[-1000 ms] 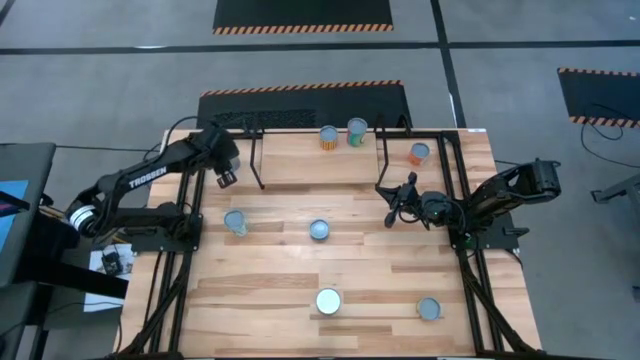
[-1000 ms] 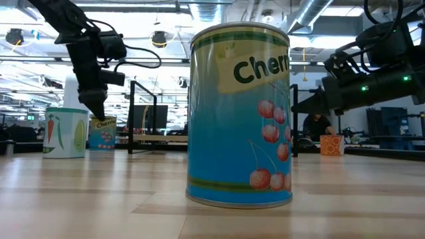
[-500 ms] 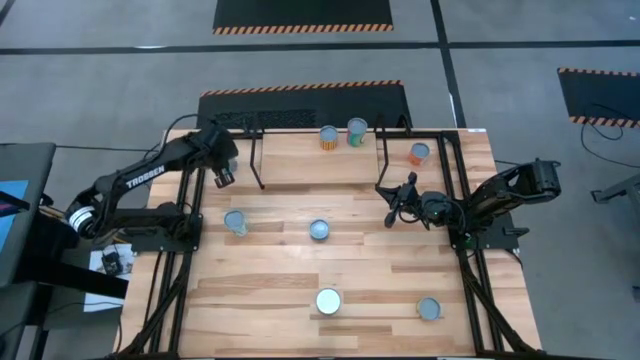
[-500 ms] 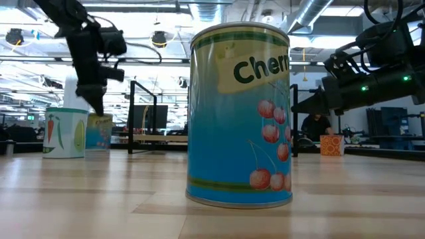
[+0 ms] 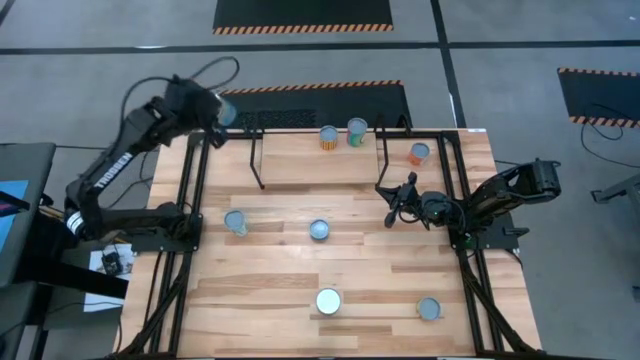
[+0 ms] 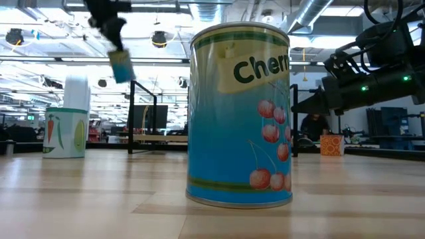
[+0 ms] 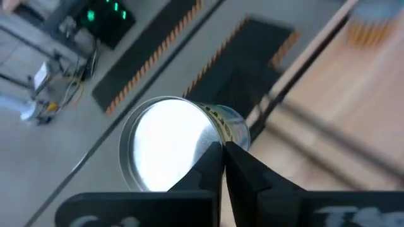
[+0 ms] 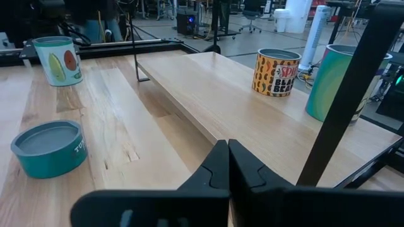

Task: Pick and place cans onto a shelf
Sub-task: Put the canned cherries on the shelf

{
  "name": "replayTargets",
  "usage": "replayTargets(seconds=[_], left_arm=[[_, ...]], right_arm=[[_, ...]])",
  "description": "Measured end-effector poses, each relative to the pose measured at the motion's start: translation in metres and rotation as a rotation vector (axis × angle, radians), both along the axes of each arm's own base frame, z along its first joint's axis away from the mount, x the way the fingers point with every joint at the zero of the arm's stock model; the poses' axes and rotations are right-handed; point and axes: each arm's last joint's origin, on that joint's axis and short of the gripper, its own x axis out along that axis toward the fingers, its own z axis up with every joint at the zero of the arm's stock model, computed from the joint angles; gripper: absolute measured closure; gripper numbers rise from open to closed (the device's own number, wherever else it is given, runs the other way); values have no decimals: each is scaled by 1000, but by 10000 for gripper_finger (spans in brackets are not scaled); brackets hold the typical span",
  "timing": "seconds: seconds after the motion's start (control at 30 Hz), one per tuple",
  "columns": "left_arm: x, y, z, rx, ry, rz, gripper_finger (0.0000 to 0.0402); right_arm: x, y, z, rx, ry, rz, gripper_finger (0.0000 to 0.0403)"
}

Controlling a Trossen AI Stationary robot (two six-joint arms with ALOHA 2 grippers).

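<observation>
**Left arm lifts a can off the worktop's far-left corner**

Finding: the left gripper (image 5: pixel 213 110) has risen from low over the worktop (image 5: pixel 340 265) and now stands high, out past the far-left corner. Its jaws, apart a second ago, are now clamped on the rim of a small can (image 7: pixel 180 142), whose bright round top (image 7: pixel 165 146) fills the left wrist view. In the low view the same can (image 6: pixel 121 66) hangs in the air, tilted, well above the wood (its label is too blurred to read).

Shelf status: the shelf (image 5: pixel 315 160) stands along the far edge and carries two cans, an orange-labelled one (image 5: pixel 328 137) and a green one (image 5: pixel 357 131), set just beside each other near its right end. Its left half is bare.

Remaining stock: an orange can (image 5: pixel 419 153) stands near the far-right corner. On the open worktop there is a can (image 5: pixel 235 222) by the left edge, a low teal tin (image 5: pixel 319 230) at centre, the cherry can (image 5: pixel 328 300) near the front edge, and one more (image 5: pixel 429 309) at the front right.

Right gripper (image 5: pixel 397 203): jaws together, empty, waiting near the shelf's right legs.

Assessment: pick achieved; the carry to the shelf appears to be the step in hand.
</observation>
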Motion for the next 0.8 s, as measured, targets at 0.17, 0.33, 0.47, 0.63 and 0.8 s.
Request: replayTargets(seconds=[0.17,0.33,0.47,0.63,0.8], left_arm=[[23,-10,38,50,-110,-124,401],[71,-9,48,20,-139,-236,401],[121,-1,35,-45,-92,-315,401],[182,15,-4,-136,18,-383,401],[213,34,-49,-259,118,-391,401]], right_arm=[[0,0,0,0,0,-2,394],[0,0,0,0,0,-2,394],[0,0,0,0,0,-2,394],[0,0,0,0,0,-2,394],[0,0,0,0,0,-1,394]])
